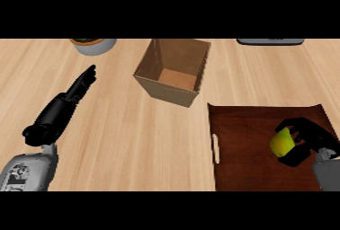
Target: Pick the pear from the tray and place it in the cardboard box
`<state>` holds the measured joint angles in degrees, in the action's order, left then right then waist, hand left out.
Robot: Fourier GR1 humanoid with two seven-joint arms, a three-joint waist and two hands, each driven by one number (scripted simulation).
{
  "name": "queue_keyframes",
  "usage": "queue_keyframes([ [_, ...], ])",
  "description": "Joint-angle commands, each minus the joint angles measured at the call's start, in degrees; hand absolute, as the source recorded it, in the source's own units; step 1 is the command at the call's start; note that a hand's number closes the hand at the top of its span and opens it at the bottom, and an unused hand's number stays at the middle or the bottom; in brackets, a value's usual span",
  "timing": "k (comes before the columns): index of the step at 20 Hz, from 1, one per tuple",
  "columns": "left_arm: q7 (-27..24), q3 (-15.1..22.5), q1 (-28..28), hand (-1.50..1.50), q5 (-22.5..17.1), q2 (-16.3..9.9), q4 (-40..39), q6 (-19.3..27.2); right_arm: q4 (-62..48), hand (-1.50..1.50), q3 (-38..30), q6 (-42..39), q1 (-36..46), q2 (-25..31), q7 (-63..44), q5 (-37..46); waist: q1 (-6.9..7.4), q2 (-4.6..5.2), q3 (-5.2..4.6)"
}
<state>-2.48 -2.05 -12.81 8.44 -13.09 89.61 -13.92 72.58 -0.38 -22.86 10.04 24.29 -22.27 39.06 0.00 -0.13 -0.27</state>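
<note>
Over on the right, the right hand [306, 143] is curling its black fingers and thumb around the pear [284, 141], a smooth yellow-green fruit with a rounded, slightly tapered shape. The pear is sitting in that grip above the dark brown tray [246, 148], whose flat surface is showing a faint wood grain and whose left rim is carrying a pale slotted handle. The grey forearm is coming in from the lower right edge, with the hand bending back toward the left over the tray.

The cardboard box [174, 72] is standing open on the counter [133, 134], well apart from the pear, up and to the left of the tray. Its plain tan walls are looking matte and its inside floor is showing a warmer orange-brown square.

The counter is showing light wooden planks with fine long grain lines. The left hand [78, 87] is lying stretched out at the left side, its fingers straight and pointing up toward a round grey pot [93, 46] at the top edge, holding nothing. A flat grey object [271, 42] is peeking in at the top right.
</note>
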Motion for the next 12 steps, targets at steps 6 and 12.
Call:
queue_keyframes([
  [6,-0.41,-0.64,-0.13,0.0,1.16,1.03,-0.23,0.33,-4.3,1.5,2.0,10.26,2.24,-2.06,7.55,8.02,0.12,0.13,0.27],
  [12,-2.28,2.9,-2.8,0.0,0.34,1.73,-1.86,-3.16,6.41,1.5,26.22,6.61,14.54,-17.33,14.73,13.81,9.62,0.59,0.13],
])
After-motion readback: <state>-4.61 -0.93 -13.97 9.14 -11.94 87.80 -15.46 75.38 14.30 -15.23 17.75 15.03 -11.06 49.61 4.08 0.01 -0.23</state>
